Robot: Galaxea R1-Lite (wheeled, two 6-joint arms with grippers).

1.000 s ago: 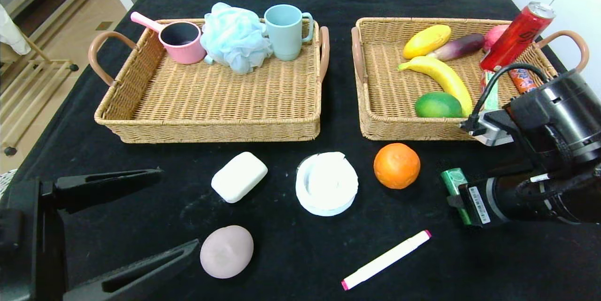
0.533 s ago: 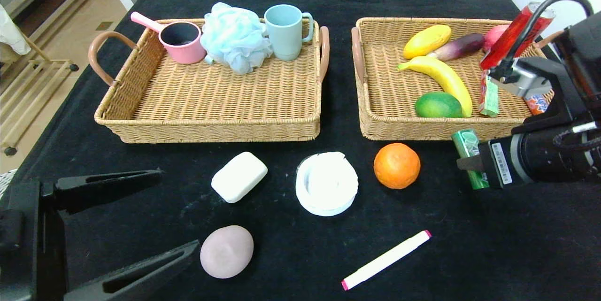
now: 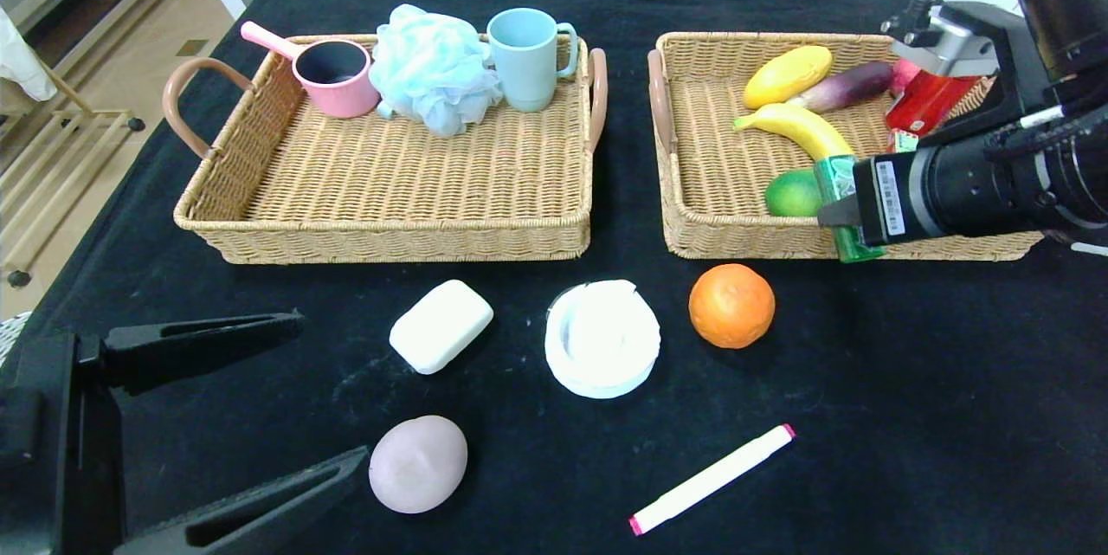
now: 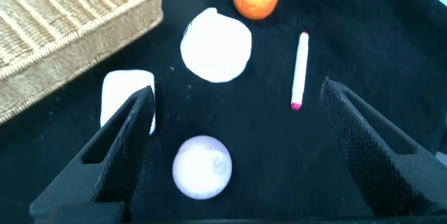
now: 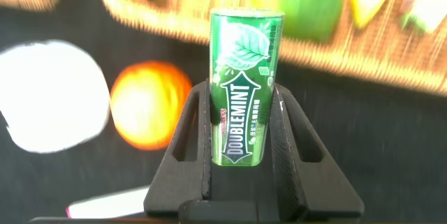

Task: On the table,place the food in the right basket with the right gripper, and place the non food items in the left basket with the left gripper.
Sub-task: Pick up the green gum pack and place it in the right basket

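Observation:
My right gripper (image 3: 838, 213) is shut on the green Doublemint gum pack (image 3: 841, 183), which hangs over the front rim of the right basket (image 3: 692, 226). In the right wrist view the gum pack (image 5: 244, 77) stands upright between the fingers (image 5: 297, 133). On the black table (image 3: 909, 416) lie the orange (image 3: 731, 306), the white disc (image 3: 602, 338), the white soap bar (image 3: 441, 325), the pink egg-shaped lump (image 3: 418, 463) and the pink-ended marker (image 3: 711, 479). My left gripper (image 3: 329, 388) is open near the front left, above the pink lump (image 4: 202, 167). The left basket (image 3: 389, 239) stands behind it.
The left basket holds a pink cup (image 3: 336, 77), a blue bath pouf (image 3: 433, 68) and a blue mug (image 3: 525, 57). In the right basket are a banana (image 3: 809, 135), a yellow fruit (image 3: 786, 75), a green fruit (image 3: 792, 194) and a red can (image 3: 926, 100).
My right gripper has risen from the table with the gum pack and moved away from me, up to the right basket's front rim. The left arm has not moved.

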